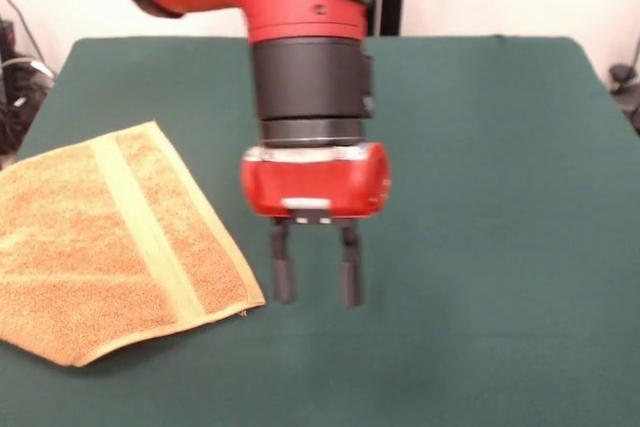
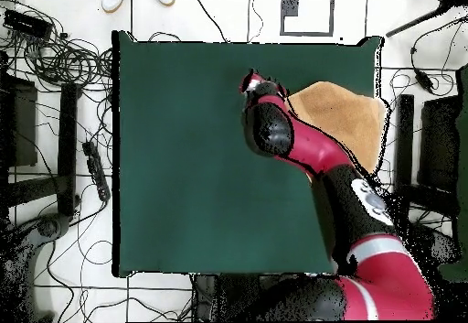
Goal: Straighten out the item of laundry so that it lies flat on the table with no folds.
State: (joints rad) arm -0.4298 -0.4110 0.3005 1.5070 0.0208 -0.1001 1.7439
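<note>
The small orange-tan terry-cloth hand towel (image 1: 95, 242) is cut off by the left edge of the front view, so its full outline cannot be seen. In the overhead view the towel (image 2: 352, 118) is partly hidden under the red and black arm (image 2: 311, 150), and its far part runs past the table's edge. A white tag cannot be made out in either view.

The towel's looped pile looks coarse, and it is crossed by a smoother, paler yellow-green woven stripe (image 1: 140, 222) and bounded by a hem of the same colour. It appears to lie mostly flat on the large dark green felt-like table (image 1: 480, 247).

The black-fingered gripper (image 1: 316, 277) is seen just beside the towel's nearest corner, not touching it. Its two fingers (image 1: 284, 272) are spread apart with nothing between them.
</note>
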